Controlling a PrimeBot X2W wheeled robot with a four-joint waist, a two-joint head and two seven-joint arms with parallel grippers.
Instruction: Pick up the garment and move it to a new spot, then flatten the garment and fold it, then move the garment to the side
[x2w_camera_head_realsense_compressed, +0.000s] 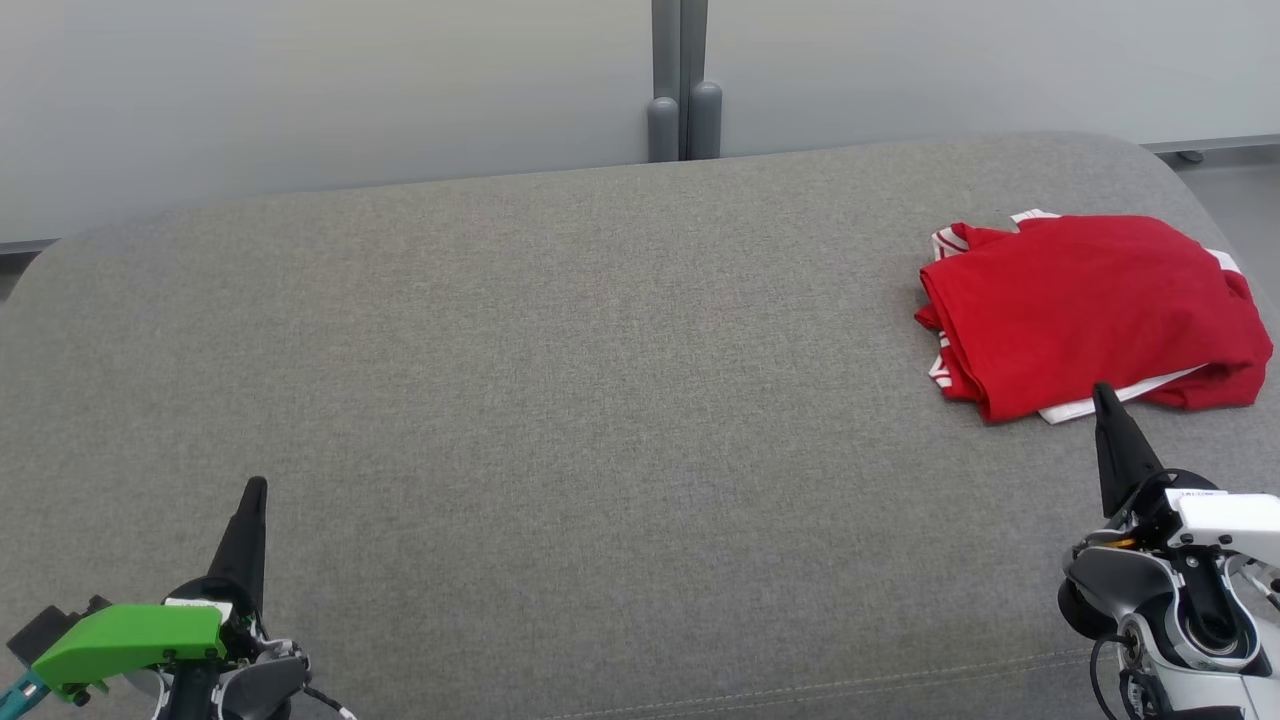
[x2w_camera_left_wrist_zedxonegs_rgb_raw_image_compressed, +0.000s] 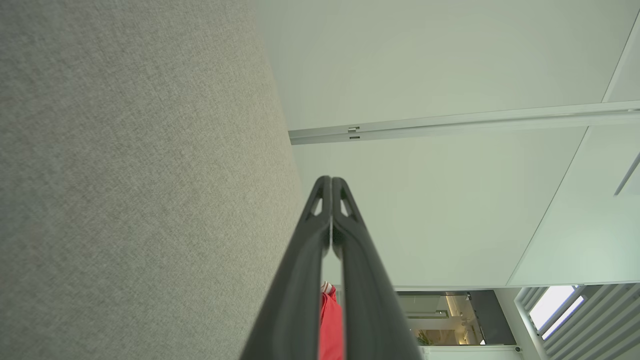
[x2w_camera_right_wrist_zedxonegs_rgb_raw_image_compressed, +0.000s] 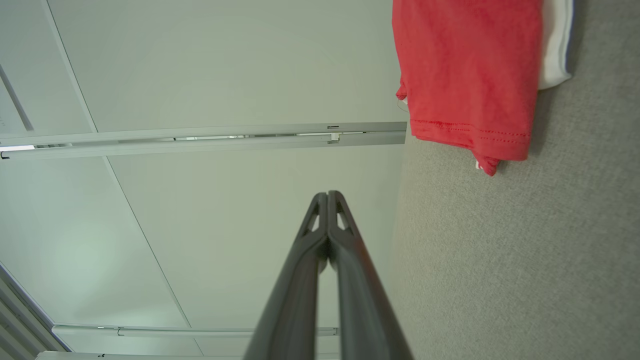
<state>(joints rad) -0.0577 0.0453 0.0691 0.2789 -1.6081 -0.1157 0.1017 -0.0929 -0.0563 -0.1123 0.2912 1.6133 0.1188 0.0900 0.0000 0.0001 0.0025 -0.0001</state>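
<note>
Garment (x2w_camera_head_realsense_compressed: 1095, 310): red with white trim, folded into a rough rectangle and lightly wrinkled. A white layer is exposed along its near edge and at its far-left corner. It is laid on the grey cushion (x2w_camera_head_realsense_compressed: 600, 350), whose right edge runs close beside the garment.

Right gripper (x2w_camera_head_realsense_compressed: 1104, 393): fingers are pressed together tip to tip and nothing is held. It is placed just on the near side of the garment. Its tip is seen against the near hem in the head view, but a gap is shown in the right wrist view, so no contact is made.

Left gripper (x2w_camera_head_realsense_compressed: 257, 487): fingers are likewise closed flat together and nothing is gripped. It is kept well apart from the garment, far to its left and nearer the robot.

Pale wall panels (x2w_camera_head_realsense_compressed: 300, 90) are seen behind the garment, joined at a grey post (x2w_camera_head_realsense_compressed: 683, 110) up and to its left.
</note>
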